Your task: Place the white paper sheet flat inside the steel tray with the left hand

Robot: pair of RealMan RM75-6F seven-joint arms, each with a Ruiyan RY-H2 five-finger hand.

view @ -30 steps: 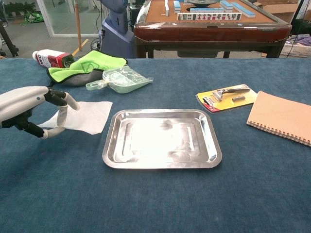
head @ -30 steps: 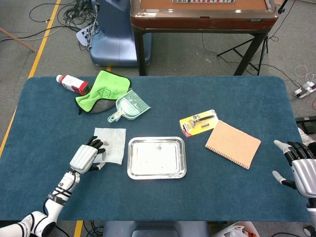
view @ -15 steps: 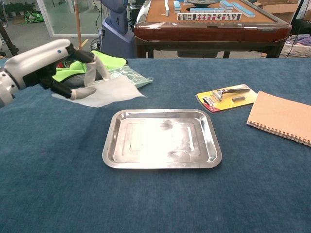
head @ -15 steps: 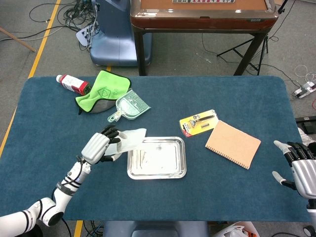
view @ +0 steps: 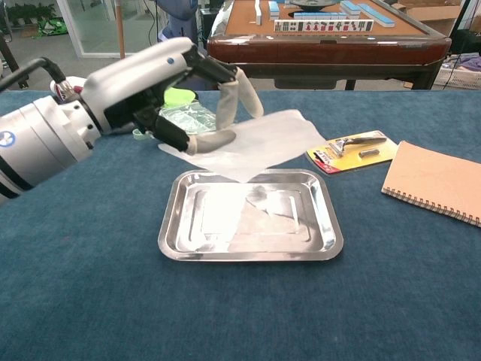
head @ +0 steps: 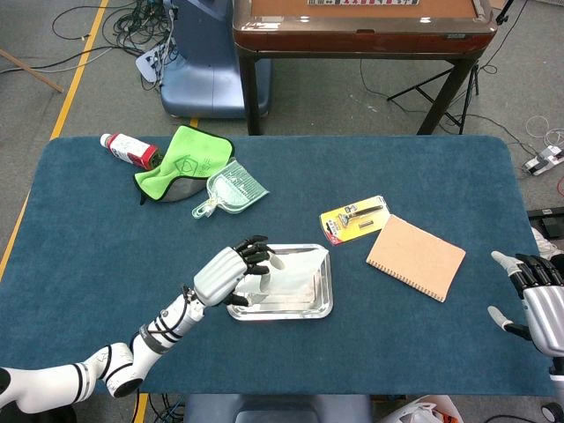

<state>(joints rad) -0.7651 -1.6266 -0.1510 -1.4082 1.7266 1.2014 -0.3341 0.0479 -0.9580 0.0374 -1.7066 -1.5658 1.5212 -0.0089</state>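
Observation:
The white paper sheet hangs in the air over the steel tray, pinched at its left edge by my left hand. In the head view the paper sheet covers most of the steel tray, and my left hand sits over the tray's left rim. The sheet's lower corner droops toward the tray's middle; contact is unclear. My right hand hovers above the table's right edge, fingers spread and holding nothing.
A brown notebook and a yellow razor pack lie right of the tray. At the back left are a green cloth, a clear scoop and a red-labelled bottle. A mahjong table stands behind.
My left hand lifted the paper off the table left of the tray and carried it rightward, so it now hangs over the tray. The right hand has stayed put.

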